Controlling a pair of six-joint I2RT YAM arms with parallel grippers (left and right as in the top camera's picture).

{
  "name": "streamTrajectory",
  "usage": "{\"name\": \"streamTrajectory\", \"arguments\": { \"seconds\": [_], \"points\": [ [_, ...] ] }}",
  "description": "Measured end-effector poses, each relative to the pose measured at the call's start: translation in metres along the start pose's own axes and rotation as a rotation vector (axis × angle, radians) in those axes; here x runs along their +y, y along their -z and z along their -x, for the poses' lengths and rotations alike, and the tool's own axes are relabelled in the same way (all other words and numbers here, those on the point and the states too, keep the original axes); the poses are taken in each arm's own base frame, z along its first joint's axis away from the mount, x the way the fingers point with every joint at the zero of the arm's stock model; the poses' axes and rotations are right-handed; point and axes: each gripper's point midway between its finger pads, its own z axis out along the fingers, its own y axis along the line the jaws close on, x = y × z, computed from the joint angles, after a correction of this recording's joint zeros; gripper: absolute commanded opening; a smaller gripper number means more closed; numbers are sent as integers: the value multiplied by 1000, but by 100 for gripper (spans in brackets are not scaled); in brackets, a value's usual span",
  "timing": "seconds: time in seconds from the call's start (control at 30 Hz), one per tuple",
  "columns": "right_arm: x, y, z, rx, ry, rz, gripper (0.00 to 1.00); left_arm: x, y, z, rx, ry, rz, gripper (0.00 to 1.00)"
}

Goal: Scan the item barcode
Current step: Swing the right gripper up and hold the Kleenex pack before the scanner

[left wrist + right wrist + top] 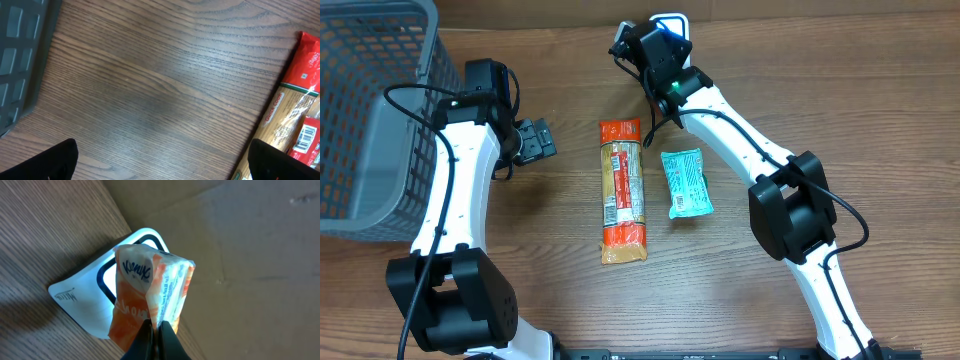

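Note:
My right gripper point(156, 326) is shut on the edge of an orange and white tissue pack point(150, 292). It holds the pack upright just over the white scanner point(82, 300) at the table's back edge. From overhead the right gripper point(658, 45) covers the pack, and only a corner of the scanner point(672, 19) shows. I cannot make out a barcode on the pack. My left gripper point(535, 140) hangs open over bare wood; in the left wrist view its black fingertips point(60, 160) stand far apart with nothing between them.
A long spaghetti pack point(622, 190) lies mid-table, its barcode label point(306, 136) facing up. A teal snack packet point(685, 183) lies to its right. A grey mesh basket point(370, 110) fills the far left. A brown cardboard wall point(250, 255) stands behind the scanner.

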Motion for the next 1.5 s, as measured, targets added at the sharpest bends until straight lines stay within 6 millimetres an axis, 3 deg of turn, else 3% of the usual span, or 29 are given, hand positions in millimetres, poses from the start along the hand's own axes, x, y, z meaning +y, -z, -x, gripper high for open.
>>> {"name": "streamTrajectory", "arguments": {
  "seconds": [0.23,0.5,0.9,1.2,1.5],
  "points": [
    [1,-2,5,-38,85,20,4,0,0,0,0,0,0,100],
    [-10,-14,-3,-78,77,52,4,0,0,0,0,0,0,100],
    [-19,-16,3,-125,59,42,4,0,0,0,0,0,0,100],
    [-33,-34,-21,-85,35,24,4,0,0,0,0,0,0,100],
    [-25,-40,-26,-76,41,41,4,0,0,0,0,0,0,100]
  ]
}}
